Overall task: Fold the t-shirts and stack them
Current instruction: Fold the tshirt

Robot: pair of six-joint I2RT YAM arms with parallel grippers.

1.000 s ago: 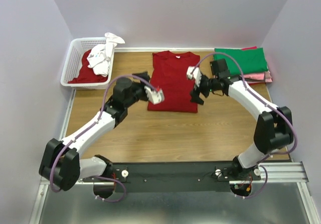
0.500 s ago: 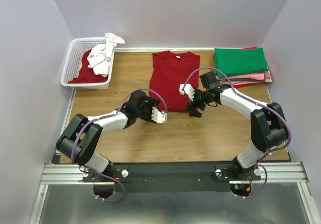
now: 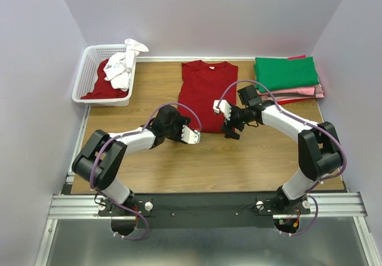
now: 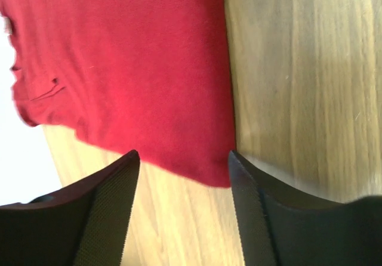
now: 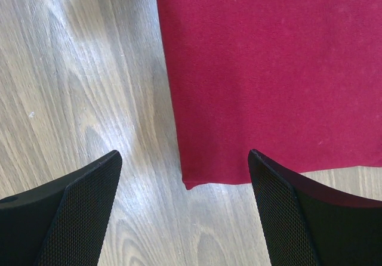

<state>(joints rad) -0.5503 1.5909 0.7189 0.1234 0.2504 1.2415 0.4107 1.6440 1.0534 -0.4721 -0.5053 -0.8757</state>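
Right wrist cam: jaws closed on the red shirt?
No, the right gripper has its jaws open astride a corner of the dark red t-shirt, flat on the table.

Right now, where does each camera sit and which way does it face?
Top external: above and behind the arms, looking down on the table, the dark red t-shirt and both arms.
Left wrist: on the left arm, looking down between the left gripper's open fingers at the shirt's near left corner.
Right wrist: on the right arm, looking down between the right gripper's open fingers at its near right corner.
Shared: both wrist views show that shirt's near hem.
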